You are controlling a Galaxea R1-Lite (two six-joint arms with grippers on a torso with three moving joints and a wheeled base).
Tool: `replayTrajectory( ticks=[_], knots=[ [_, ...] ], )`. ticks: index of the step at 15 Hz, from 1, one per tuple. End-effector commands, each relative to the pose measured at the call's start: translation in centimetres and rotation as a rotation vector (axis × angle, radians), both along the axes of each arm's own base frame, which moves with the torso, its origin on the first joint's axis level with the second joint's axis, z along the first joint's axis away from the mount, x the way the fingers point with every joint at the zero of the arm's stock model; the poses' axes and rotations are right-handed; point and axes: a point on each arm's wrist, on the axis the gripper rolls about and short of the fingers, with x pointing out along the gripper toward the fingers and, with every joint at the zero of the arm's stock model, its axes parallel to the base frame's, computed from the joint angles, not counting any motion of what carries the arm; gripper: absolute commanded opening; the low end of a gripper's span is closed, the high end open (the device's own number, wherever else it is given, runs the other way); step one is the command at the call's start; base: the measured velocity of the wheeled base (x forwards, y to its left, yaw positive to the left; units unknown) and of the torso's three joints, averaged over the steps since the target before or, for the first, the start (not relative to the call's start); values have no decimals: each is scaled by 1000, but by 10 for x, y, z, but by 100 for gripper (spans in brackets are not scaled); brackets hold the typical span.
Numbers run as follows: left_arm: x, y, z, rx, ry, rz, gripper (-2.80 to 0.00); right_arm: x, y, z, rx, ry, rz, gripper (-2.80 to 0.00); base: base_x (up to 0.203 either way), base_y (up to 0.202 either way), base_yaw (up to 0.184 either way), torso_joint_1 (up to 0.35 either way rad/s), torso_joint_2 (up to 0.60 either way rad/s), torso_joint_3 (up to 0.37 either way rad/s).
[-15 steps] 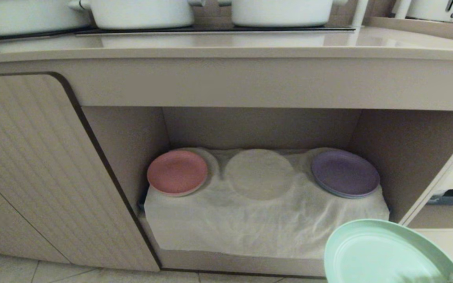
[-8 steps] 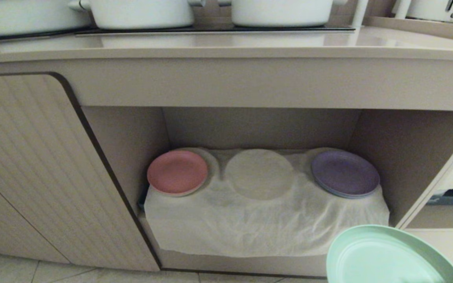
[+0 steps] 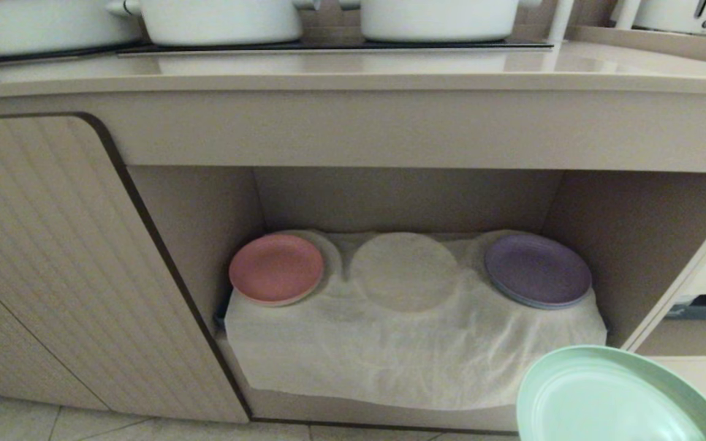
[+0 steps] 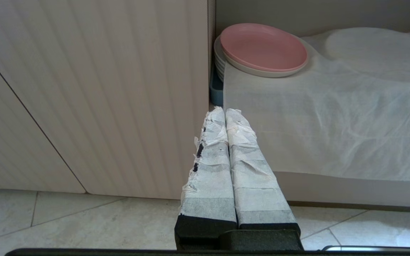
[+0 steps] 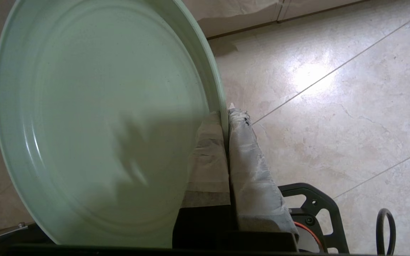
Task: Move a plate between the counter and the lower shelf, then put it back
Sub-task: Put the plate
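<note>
The mint-green plate (image 3: pixel 610 398) hangs low at the right in the head view, in front of the lower shelf (image 3: pixel 414 343) and below its cloth floor. In the right wrist view my right gripper (image 5: pixel 225 111) is shut on the plate (image 5: pixel 98 117) at its rim, with one taped finger on each face, over the tiled floor. That gripper is outside the head view. The beige counter (image 3: pixel 353 70) runs across above. My left gripper (image 4: pixel 225 111) is shut on nothing and stays parked low, facing the cabinet door and the shelf's left end.
On the shelf's white cloth sit a pink plate (image 3: pixel 276 268) at the left and a purple plate (image 3: pixel 538 270) at the right, with a round raised shape under the cloth between. White pots (image 3: pixel 439 18) stand on the hob. A ribbed cabinet door (image 3: pixel 71 263) closes the left.
The green plate has shifted slightly to the right, dipping a little and rising again. The left gripper and the shelf's plates have not moved.
</note>
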Motion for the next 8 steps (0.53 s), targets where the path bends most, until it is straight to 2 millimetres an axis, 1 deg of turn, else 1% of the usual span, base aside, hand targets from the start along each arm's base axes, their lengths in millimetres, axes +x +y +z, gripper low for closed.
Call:
replayTrajectory(
  ticks=[1,7,8],
  knots=[
    [0,0,0,-2,0,0,-280,-4,-1,0,5,-13,-3,-280,0,0,0,0,0,0],
    [0,0,0,0,0,0,-280,-7,-2,-1,7,-20,-2,-280,0,0,0,0,0,0],
    [0,0,0,0,0,0,-280,-7,-2,-1,8,-21,-2,-280,0,0,0,32,-116,-85]
  ],
)
